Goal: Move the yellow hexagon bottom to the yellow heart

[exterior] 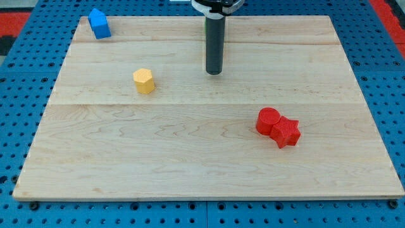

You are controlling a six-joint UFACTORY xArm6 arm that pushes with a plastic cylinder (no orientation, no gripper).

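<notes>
My tip [214, 72] is resting on the wooden bench [190, 158] in the upper middle of the view, at the lower end of a straight dark rod that is coming down from the view's top. This end effector is a plain rod with nothing to spread or press together, and it is pinching nothing and touching no block.

The yellow hexagon [144, 81] is sitting to the view's left of my tip and slightly lower, well apart from it, standing alone on bare wood. Farther out, a blue cube and a blue triangle behind it are lying together at the bench's top left corner. Toward the view's lower right, a red cylinder [267, 121] and a red star [286, 132] are sitting touching each other, well apart from my tip. The bench is lying on a blue perforated surface [25, 69].
</notes>
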